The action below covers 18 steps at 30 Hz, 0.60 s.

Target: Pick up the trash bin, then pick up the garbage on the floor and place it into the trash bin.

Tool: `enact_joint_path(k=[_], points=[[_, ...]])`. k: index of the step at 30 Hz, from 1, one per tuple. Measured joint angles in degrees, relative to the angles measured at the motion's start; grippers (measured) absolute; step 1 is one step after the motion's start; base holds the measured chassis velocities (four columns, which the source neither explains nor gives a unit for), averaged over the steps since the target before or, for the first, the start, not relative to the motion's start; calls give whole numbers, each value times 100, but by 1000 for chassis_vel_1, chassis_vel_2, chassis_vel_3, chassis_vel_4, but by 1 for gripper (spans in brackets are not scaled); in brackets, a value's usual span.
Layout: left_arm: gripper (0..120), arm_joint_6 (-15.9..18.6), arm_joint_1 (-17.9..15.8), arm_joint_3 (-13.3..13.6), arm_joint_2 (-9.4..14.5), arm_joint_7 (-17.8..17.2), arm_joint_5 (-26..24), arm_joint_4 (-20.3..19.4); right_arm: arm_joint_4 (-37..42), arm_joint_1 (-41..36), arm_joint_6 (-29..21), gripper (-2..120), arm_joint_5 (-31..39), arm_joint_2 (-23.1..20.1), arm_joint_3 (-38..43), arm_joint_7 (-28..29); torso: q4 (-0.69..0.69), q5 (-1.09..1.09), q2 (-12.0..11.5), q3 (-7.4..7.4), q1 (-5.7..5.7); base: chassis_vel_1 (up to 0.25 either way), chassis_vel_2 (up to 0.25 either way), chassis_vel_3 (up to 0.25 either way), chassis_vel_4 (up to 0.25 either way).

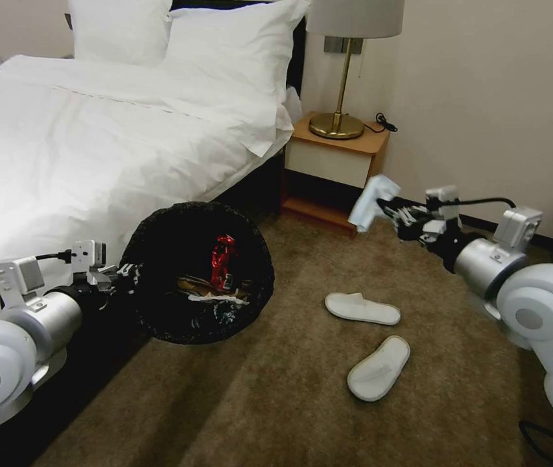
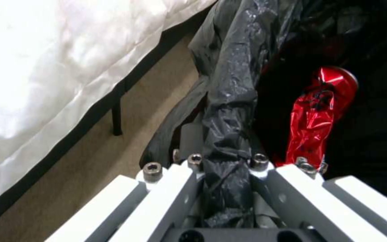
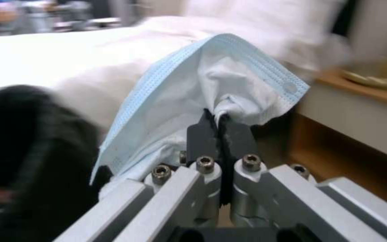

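Pinching the bag-covered rim of the trash bin (image 1: 200,272), the left gripper (image 1: 122,272) has its fingers (image 2: 189,164) clamped on a fold of crinkled black plastic, as we see in the left wrist view. We see the bin held off the carpet (image 1: 276,395) beside the bed (image 1: 94,143), tipped so its mouth faces up and toward the camera, with its axis leaning back toward the bed side. Inside it we note a crushed red can (image 1: 222,259), standing roughly upright with its long axis vertical in the head view, above some flat brownish and white litter we can't sort out.

Right gripper (image 1: 386,209): fingers (image 3: 202,134) pressed together on a bunched part of a pale blue and white face mask (image 1: 372,201). We see the mask in the air in front of the nightstand (image 1: 334,162), well apart from the bin, its long side running up-down and slightly tilted.

Room: brown carpet, white bedding, wooden nightstand with a brass lamp (image 1: 344,78) against a cream wall. Two white slippers (image 1: 362,308) (image 1: 378,367) lie on the carpet between the arms, near each other but not touching, the farther one lengthwise across the view, the nearer one angled diagonally.
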Motion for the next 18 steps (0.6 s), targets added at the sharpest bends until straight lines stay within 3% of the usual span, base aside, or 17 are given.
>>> enact_joint_path(k=[2,5,6,8,14,18], points=[[2,0,2,2,11,-4,-3,-7,-13,199,44,0,3,-60,-189,-232,0,1,0,0,0,0,0,0,0],[2,0,22,24,33,-12,-7,-22,-97,1535,119,0,166,3,-1504,-484,-2,0,0,0,0,0,0,0,0],[2,0,22,24,33,-12,-7,-22,-97,1535,119,0,166,3,-1504,-484,-2,0,0,0,0,0,0,0,0],[2,0,15,48,42,-17,-3,-24,-166,2261,109,0,301,218,-2276,-481,2,0,0,1,1,0,0,0,0],[2,0,4,86,129,-127,-128,-54,-228,3173,-6,0,451,463,-3335,-390,0,1,-1,1,1,0,0,0,0],[2,0,1,115,165,-254,-227,-63,-211,3410,-75,0,490,507,-3614,-332,-2,2,0,1,1,0,0,0,0]])
